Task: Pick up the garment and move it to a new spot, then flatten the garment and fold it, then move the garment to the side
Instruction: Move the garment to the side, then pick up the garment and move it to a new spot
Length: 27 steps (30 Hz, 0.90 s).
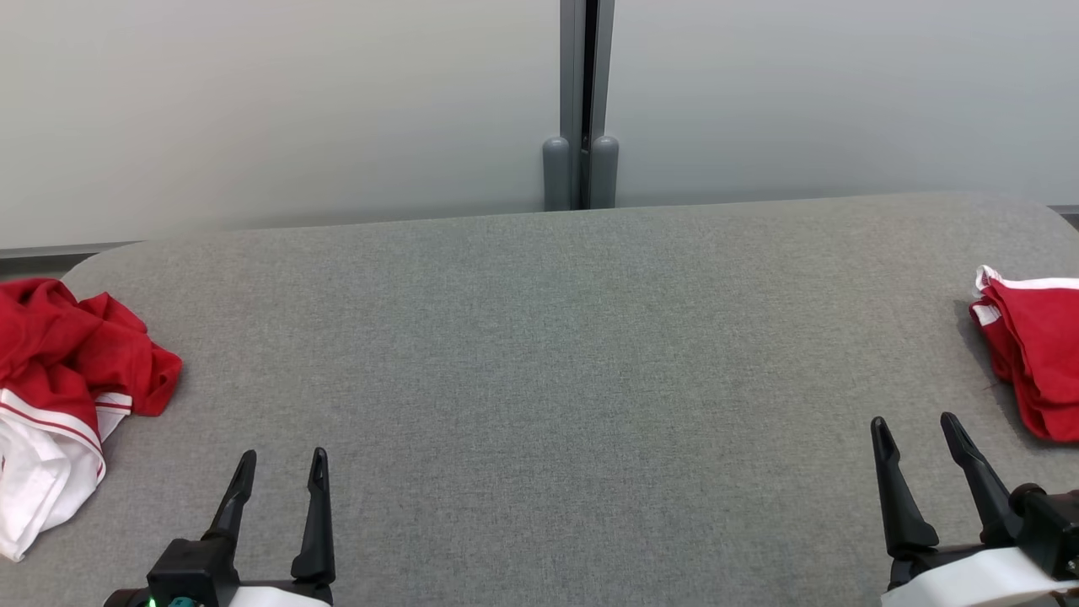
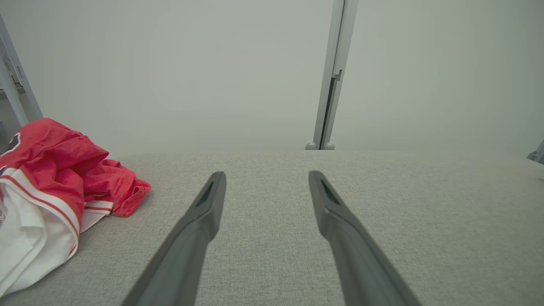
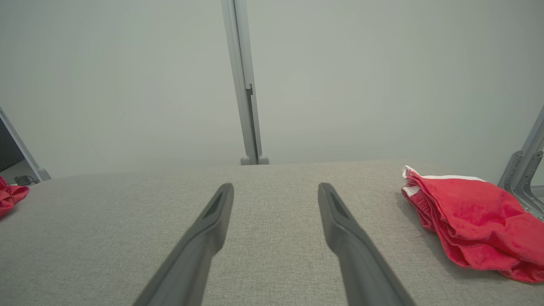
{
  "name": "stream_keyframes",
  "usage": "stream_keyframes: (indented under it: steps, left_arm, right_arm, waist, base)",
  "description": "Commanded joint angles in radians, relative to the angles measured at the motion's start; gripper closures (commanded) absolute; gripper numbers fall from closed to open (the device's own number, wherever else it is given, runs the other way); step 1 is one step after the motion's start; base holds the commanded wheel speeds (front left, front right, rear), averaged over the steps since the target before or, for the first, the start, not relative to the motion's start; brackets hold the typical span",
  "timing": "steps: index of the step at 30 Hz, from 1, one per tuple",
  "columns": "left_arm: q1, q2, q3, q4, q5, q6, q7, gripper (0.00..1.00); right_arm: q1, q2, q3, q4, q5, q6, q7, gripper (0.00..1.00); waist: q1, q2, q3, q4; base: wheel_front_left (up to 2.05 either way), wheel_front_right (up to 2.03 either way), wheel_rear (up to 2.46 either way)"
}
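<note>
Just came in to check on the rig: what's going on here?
Nothing is being handled right now. The left gripper and right gripper are both open and empty, low over the near side of the gray table. A crumpled red and white garment lies at the table's left end, and a folded red garment sits at the right end.

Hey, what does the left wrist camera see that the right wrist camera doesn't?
Left wrist, not right: the open left claw and the white half of the crumpled garment. Right wrist, not left: the open right claw and the folded red garment. Both: the grey table, the wall post, and red cloth of the crumpled garment.
</note>
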Motion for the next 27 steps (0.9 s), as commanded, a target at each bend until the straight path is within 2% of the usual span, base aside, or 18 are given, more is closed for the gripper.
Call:
stream_keyframes:
  steps: [1, 27]
  left_arm:
    - [0.008, 0.008, 0.001, -0.004, -0.003, 0.002, 0.003, 0.0]
    - [-0.005, 0.009, -0.009, 0.001, -0.023, 0.021, 0.01, 0.0]
  right_arm:
    - [0.009, -0.002, -0.004, -0.007, -0.003, 0.0, 0.004, 0.0]
    - [0.016, 0.008, 0.013, -0.028, 0.003, 0.0, 0.029, 0.0]
  waist:
    - [0.0, 0.0, -0.005, 0.0]
    - [0.0, 0.0, -0.017, -0.001]
  base:
    - [0.0, 0.0, 0.0]
    - [0.0, 0.0, 0.0]
